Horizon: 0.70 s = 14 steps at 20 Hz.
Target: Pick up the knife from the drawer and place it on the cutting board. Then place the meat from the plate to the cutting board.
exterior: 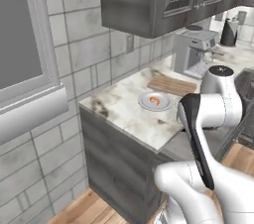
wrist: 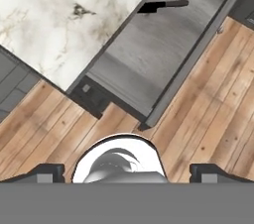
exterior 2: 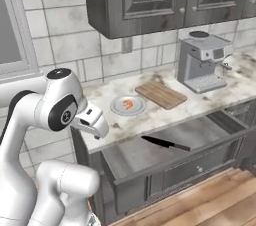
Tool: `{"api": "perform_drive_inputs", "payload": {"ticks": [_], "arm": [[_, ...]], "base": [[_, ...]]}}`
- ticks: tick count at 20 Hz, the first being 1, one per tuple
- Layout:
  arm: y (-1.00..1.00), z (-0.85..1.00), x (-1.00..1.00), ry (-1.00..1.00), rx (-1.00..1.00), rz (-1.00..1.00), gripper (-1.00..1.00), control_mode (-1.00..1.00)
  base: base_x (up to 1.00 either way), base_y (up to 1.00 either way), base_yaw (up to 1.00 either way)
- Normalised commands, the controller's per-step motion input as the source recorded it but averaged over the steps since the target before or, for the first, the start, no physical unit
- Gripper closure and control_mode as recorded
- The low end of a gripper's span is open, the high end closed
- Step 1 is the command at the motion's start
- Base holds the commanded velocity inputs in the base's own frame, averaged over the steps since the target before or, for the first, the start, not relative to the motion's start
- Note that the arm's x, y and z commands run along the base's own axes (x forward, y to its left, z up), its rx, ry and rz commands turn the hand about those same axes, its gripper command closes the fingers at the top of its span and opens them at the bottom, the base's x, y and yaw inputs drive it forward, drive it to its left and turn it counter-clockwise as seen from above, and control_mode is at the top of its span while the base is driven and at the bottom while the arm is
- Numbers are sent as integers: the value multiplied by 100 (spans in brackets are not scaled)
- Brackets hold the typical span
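Claw (wrist: 127, 171) high above the wood floor, tips set wide apart, empty. Ahead and below, drawer (wrist: 163, 54) pulled fully out, knife (exterior 2: 166, 143) flat on its grey bottom near the table edge. Likely light, stiff, thin and slippery; best pinched across the dark handle (wrist: 176, 4), not the blade. Further on the table (exterior 2: 150, 120): plate (exterior 2: 128, 105) with meat (exterior 2: 129, 104), cutting board (exterior 2: 161, 94) just beside it.

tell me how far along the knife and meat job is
Done: the drawer is open. The knife lies in it, untouched. The gripper hangs high above the floor, holding nothing. The meat sits on the plate; the cutting board is bare. Both transfers remain.
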Motion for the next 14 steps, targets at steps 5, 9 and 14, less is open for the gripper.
{"api": "perform_drive_inputs", "payload": {"ticks": [5,9,14], "arm": [[0,0,0,0,0,0,-100,100],[0,0,0,0,0,0,-100,100],[0,0,0,0,0,0,-100,100]], "base": [[22,0,-44],[12,25,-52],[-15,55,-46]]}}
